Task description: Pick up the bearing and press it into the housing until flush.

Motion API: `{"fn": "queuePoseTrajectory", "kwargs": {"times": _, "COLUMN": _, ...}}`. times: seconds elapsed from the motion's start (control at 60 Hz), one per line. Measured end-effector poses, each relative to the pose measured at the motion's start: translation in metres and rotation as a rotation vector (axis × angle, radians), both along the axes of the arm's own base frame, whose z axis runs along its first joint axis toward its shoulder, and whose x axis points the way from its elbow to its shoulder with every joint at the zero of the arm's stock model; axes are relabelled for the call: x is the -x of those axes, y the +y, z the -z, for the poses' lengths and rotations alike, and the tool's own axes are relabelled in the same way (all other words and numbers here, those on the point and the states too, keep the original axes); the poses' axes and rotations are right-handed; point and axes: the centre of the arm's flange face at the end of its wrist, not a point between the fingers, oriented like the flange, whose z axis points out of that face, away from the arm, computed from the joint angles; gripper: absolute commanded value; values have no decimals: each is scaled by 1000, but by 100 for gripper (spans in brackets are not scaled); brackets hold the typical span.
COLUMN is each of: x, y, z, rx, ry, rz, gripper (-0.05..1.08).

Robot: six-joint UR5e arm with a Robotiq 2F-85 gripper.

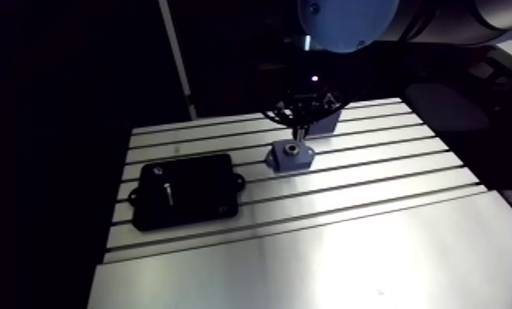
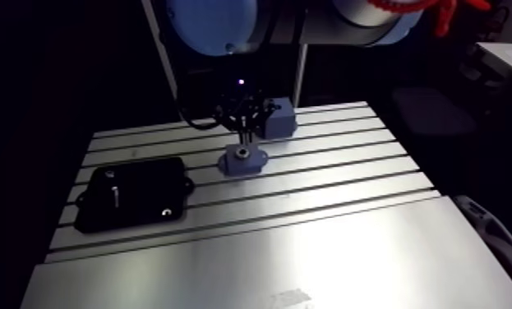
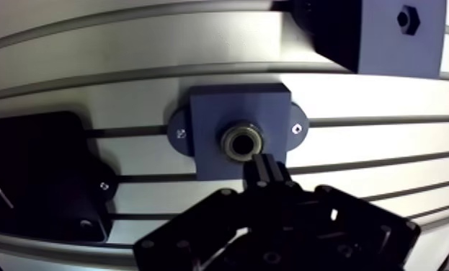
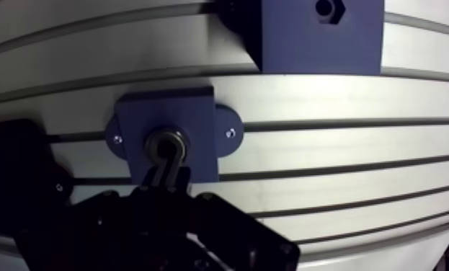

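Presently, I log the items by size. The table (image 1: pixel 374 246) carries four things. A black plate (image 1: pixel 185 191) lies off to one side, well apart from the work. A blue block (image 3: pixel 385 32) with a hex nut (image 3: pixel 408 18) in its face stands beyond the housing, clear of it. The housing (image 3: pixel 205 108), blue with two mounting ears, lies flat across a slot directly under the wrist. The claw (image 3: pixel 267 169) hangs over the housing with its fingers pressed together to one narrow tip and nothing pinched between them. The bearing (image 3: pixel 243 142) is already in the housing's bore, its ring showing bright around a dark centre.

Key relation: the bearing sits just ahead of the tip, with its axis upright, pointing at the wrist. In the wrist view the tip overlaps the ring's near edge, off centre. I cannot confirm contact, nor whether the ring is flush.

Judgement: a square push needs the tip brought over the ring's middle; an edge load could cock the bearing.
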Motion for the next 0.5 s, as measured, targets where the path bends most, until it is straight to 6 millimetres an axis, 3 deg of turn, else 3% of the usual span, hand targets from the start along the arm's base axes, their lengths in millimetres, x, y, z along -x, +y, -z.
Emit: {"fn": "queuePoseTrajectory", "kwargs": {"times": 0.5, "x": 3, "y": -3, "z": 20, "rx": 2, "ry": 0, "rz": -6, "gripper": 108}}
